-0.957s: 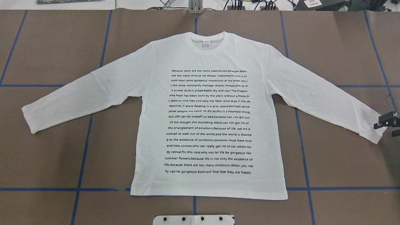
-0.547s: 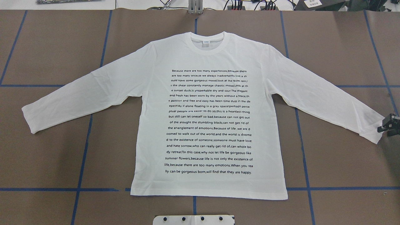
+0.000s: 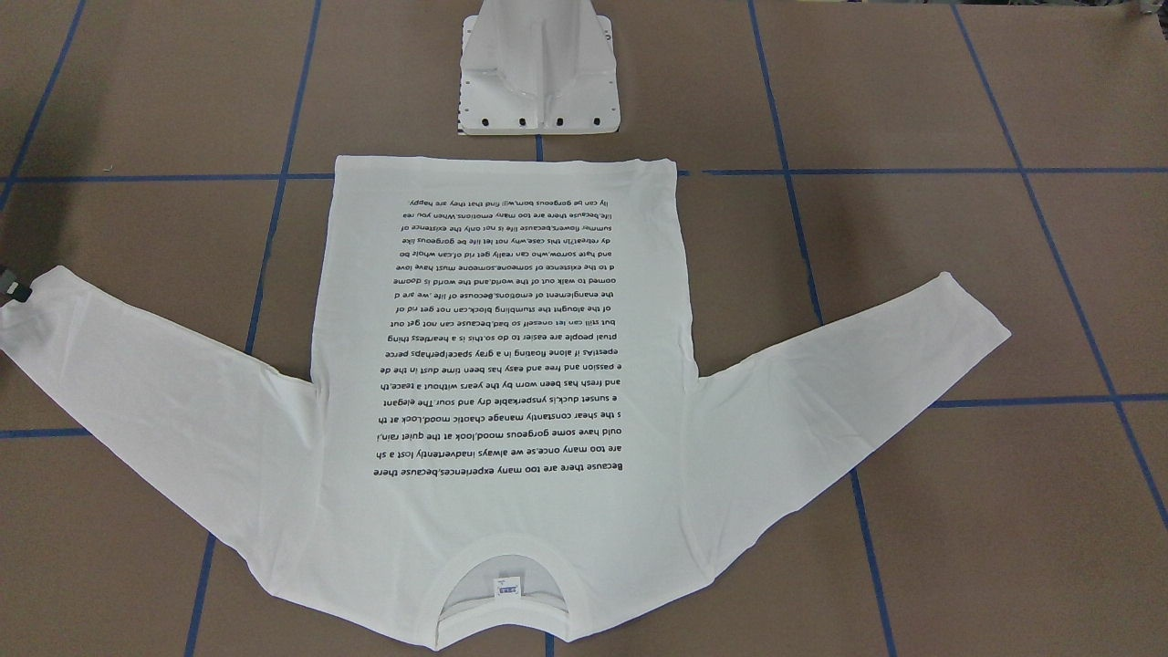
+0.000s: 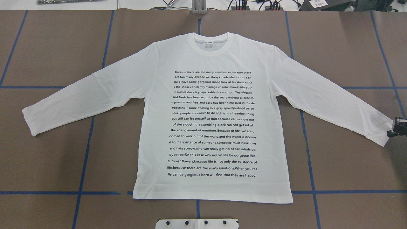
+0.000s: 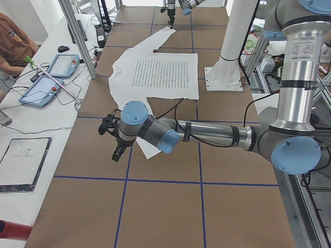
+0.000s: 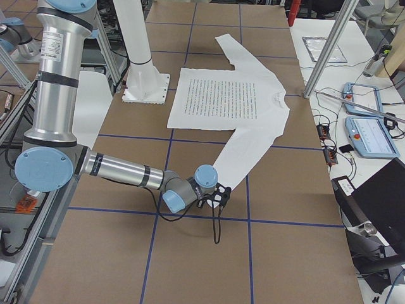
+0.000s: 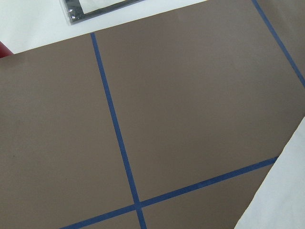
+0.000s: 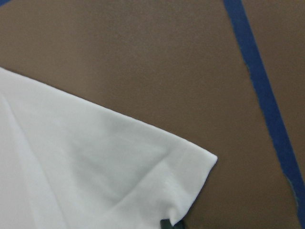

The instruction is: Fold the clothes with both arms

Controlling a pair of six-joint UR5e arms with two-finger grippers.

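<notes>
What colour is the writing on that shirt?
Black writing on the white T-shirt, sharpest in the overhead view.

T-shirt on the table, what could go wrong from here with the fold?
1. The right end effector sits near the middle of the T-shirt's right cuff edge; it may pinch only an edge and slip.
2. The left wrist view shows mostly bare table, with just a sliver of sleeve, so the left end effector may miss its cuff and a one-sided pull could skew the shirt.
</notes>
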